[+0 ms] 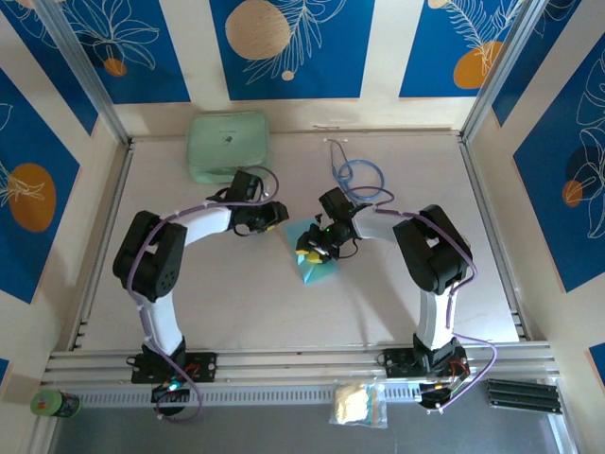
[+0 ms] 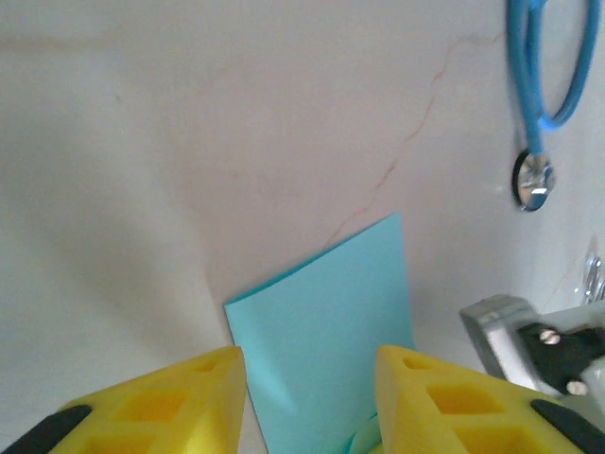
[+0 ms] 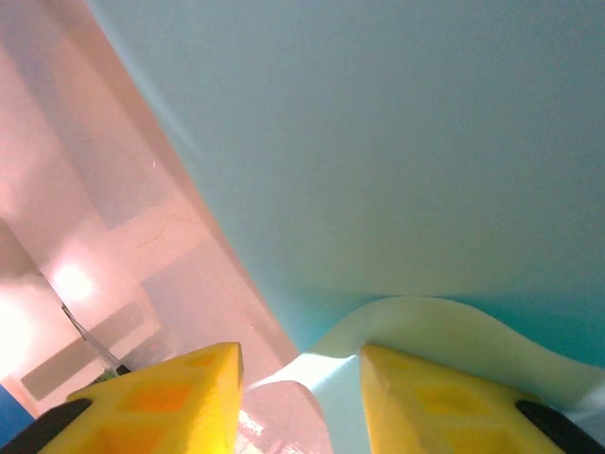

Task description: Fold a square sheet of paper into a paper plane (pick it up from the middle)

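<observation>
- Your left gripper (image 2: 307,364) hangs at the far-left corner of the paper (image 2: 326,312), jaws parted a moderate way and holding nothing.
- Your right gripper (image 3: 301,355) sits low over the paper, jaws likewise apart. A curled, pale edge of the paper rises between them, and I judge it unpinched.
- Paper lies on the table (image 1: 236,303), partly folded by the look of it, with one point toward the near side.
- As I read it, you are mid-fold and between grips, with a flap not yet creased flat.
- Next, pin the paper with one gripper, take that curl thinly at its edge with the other, lay it over, then press along the crease.
- Table is pale, smooth and faintly veined, so the paper may skate under a sideways push.
- Just beyond the paper lies the stethoscope (image 2: 533,180); far-left of the paper, well apart, sits the case (image 1: 227,144).
- Blue leaf-patterned panels (image 1: 293,47) wall the room.
</observation>
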Tool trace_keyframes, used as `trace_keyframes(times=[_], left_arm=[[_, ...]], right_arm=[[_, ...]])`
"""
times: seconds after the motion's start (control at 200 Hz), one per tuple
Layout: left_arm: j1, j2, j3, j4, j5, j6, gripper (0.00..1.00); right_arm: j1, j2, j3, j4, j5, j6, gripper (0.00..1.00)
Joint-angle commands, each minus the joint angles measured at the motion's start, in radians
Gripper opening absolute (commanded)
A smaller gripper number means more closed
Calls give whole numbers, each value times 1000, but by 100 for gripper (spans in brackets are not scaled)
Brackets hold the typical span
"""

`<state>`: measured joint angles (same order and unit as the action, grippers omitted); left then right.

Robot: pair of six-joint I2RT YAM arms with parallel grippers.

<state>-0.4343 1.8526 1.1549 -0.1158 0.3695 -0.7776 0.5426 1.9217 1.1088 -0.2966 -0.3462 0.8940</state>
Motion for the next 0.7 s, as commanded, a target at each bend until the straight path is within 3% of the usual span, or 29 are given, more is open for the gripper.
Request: trace_keyframes(times=[0.0, 0.15, 0.275, 0.5, 0.695], left_arm=[[1, -60, -2, -49, -29, 31, 41], [-9, -106, -79, -7, 1, -8, 41], [-39, -131, -128, 14, 18, -44, 35], [-124, -119, -156, 22, 30, -88, 23], [-187, -87, -170, 31, 24, -117, 12]], right_arm=[[4, 23, -17, -73, 47, -4, 45], [3, 23, -19, -85, 53, -8, 47], [4, 24, -21, -100, 65, -13, 44], [4, 31, -22, -136, 91, -23, 18], [5, 38, -22, -148, 99, -24, 6]])
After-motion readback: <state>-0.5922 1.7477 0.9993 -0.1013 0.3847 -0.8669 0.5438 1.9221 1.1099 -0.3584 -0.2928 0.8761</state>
